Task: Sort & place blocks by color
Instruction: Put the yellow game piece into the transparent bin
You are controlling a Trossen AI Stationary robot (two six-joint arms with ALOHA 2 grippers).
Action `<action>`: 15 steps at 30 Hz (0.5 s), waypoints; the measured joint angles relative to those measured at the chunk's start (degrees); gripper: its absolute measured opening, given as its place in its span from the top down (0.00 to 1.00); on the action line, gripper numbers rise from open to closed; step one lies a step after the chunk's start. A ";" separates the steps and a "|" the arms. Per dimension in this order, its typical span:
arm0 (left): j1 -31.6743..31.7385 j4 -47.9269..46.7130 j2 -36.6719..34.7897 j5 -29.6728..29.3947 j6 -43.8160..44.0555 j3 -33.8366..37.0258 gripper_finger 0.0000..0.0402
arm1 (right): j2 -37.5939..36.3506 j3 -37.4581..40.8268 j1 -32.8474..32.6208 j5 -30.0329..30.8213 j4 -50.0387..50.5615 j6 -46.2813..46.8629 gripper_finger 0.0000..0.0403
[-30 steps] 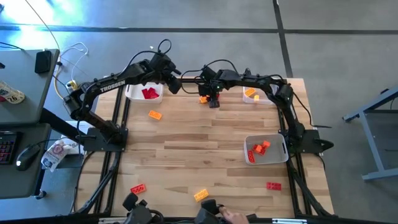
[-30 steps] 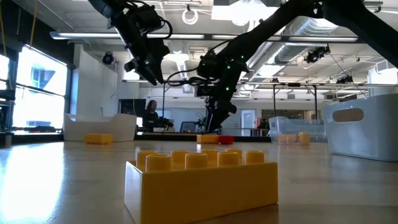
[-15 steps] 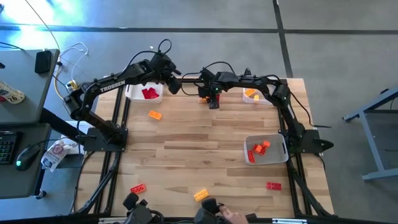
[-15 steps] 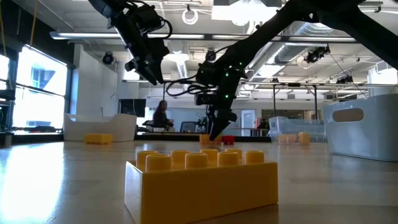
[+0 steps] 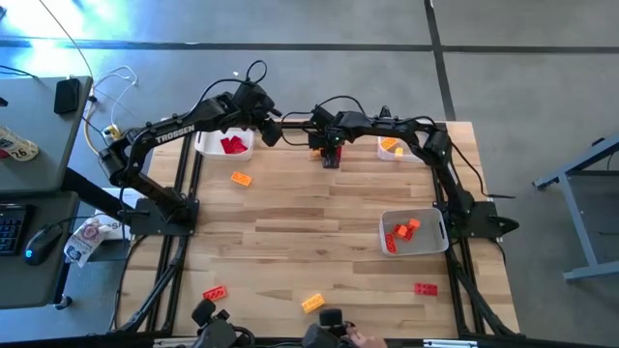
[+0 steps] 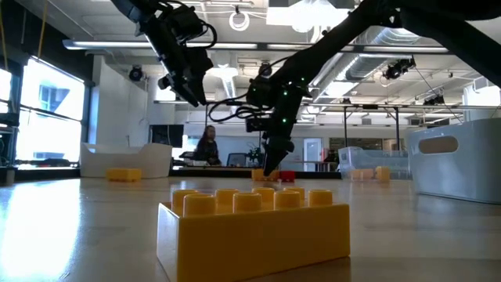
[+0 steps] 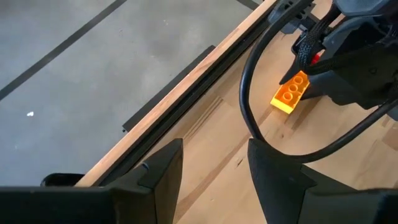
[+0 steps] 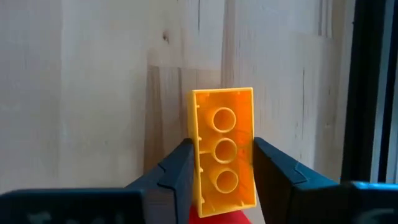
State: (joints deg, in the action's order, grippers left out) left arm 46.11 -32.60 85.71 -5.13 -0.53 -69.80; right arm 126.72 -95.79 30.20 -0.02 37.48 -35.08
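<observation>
A yellow-orange block (image 8: 222,149) lies hollow side up on the table near the far edge, also visible in the left wrist view as the block (image 7: 290,93). My right gripper (image 8: 222,146) is down on it, shown from above as the gripper (image 5: 329,153) and in the low view as the gripper (image 6: 270,164). A red block (image 6: 286,175) lies right beside it. My left gripper (image 5: 274,133) hangs open above the table by the white tray of red blocks (image 5: 225,143), holding nothing. My right gripper pinches the yellow-orange block between its two fingers, one finger (image 8: 177,171) on each long side (image 8: 198,171), towards one end. The fingers come from above, pointing down, and lie across the block. The block lies on the table, hollow underside up.
A white tray (image 5: 397,147) at the far right holds orange-yellow blocks; a clear tray (image 5: 413,232) at the right holds orange and red ones. Loose blocks: orange (image 5: 241,178), red (image 5: 215,293), yellow (image 5: 312,303), red (image 5: 425,288). A hand (image 5: 358,336) shows at the near edge.
My right gripper has moved a little toward the far edge and come down until its fingers stand on either side of the yellow-orange block. My left arm has kept still. The hand at the near edge has drawn back.
</observation>
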 joint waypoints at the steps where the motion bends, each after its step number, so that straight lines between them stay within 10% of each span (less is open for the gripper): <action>1: 0.00 -0.04 0.00 0.00 0.47 0.00 0.58 | 0.00 -0.02 0.00 0.08 0.09 0.56 0.73; 15: -0.26 -0.94 0.00 0.62 2.33 0.00 0.58 | -8.34 0.22 0.02 0.07 4.69 8.05 0.78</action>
State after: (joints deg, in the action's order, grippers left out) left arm 45.85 -33.54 85.71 -4.50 1.80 -69.80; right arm 118.37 -95.57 30.22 0.05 42.16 -27.03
